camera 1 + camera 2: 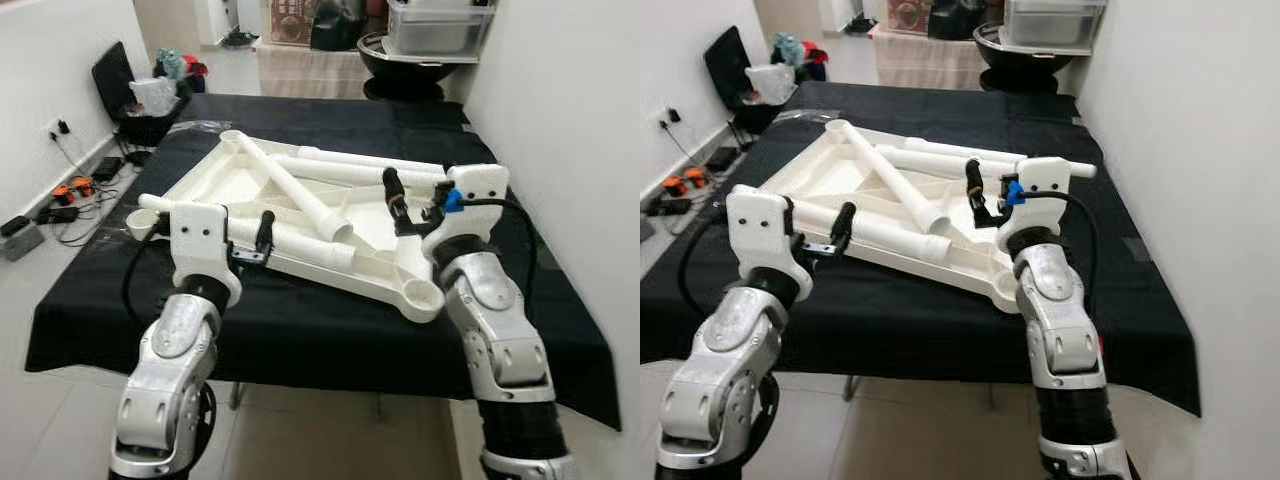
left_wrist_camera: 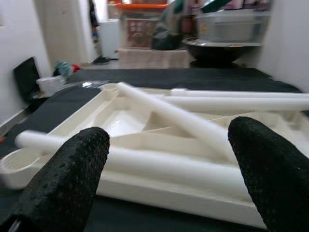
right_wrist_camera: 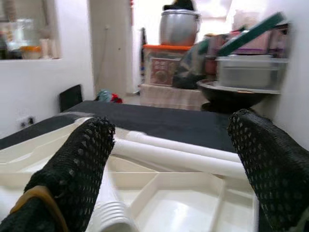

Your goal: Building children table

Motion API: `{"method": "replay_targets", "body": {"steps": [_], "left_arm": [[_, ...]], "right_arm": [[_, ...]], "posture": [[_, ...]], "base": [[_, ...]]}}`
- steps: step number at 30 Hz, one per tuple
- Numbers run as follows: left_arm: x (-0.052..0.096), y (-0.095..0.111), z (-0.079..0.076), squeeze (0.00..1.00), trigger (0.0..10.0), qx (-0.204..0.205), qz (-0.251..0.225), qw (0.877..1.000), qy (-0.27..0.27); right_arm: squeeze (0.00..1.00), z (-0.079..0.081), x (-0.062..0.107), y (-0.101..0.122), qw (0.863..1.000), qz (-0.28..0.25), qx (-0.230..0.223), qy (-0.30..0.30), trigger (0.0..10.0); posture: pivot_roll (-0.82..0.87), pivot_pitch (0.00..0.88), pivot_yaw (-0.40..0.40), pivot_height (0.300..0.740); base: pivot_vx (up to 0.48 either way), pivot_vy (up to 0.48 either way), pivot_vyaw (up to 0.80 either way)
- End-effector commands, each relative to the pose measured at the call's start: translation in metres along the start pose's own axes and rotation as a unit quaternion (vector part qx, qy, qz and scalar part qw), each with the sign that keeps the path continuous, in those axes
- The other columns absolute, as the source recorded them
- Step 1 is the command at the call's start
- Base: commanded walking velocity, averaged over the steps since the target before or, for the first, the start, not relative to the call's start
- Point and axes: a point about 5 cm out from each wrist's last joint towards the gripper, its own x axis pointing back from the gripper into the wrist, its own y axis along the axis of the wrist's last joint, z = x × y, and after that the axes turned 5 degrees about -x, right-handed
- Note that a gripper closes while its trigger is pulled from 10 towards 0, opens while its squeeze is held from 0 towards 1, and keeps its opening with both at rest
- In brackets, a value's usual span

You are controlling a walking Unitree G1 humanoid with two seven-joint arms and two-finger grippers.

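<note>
Operator, your work surface is a table draped in a black cloth [image 1: 300, 330]. On it lies the white tabletop [image 1: 230, 185], upside down, ribbed underside up, with round leg sockets at its corners. The near-right socket [image 1: 424, 296] sits close to the cloth's front edge; the near-left socket [image 1: 141, 221] sits close to the left edge. White leg tubes lie loose across the tray: one diagonal tube [image 1: 295, 195], two long tubes [image 1: 370, 168] along the far side, one tube [image 1: 300, 245] along the near rim.

Your left gripper [image 1: 258, 240] hangs above the near rim just beside the front tube, fingers [image 2: 72, 179] spread apart, holding nothing. Your right gripper [image 1: 398, 208] hangs over the tray's right part, fingers [image 3: 79, 169] likewise apart and empty.

Room to move: bare black cloth lies beyond the tray's far side and along the front. The white wall [image 1: 560, 120] stands close on the right side. To the left, the floor carries cables and chargers [image 1: 70, 195] and a dark chair with bags [image 1: 150, 90]. Beyond the table stand a black basin [image 1: 410, 65] and a clear storage bin [image 1: 435, 30].
</note>
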Motion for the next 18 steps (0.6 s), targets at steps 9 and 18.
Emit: {"method": "replay_targets", "body": {"steps": [9,18], "left_arm": [[0.002,0.002,0.004,0.00,10.0,-0.017,-0.010,1.000,0.009],[-0.005,0.018,0.011,0.00,10.0,-0.021,-0.044,0.998,0.031]], "right_arm": [[0.00,0.004,0.004,-0.017,0.999,0.035,0.001,0.000,10.0],[0.00,-0.001,-0.015,0.003,1.000,0.005,0.012,0.001,10.0]], "posture": [[0.01,0.000,-0.040,0.740],[0.01,0.000,-0.052,0.740]], "base": [[0.000,0.000,0.09],[0.029,0.000,0.00]]}}
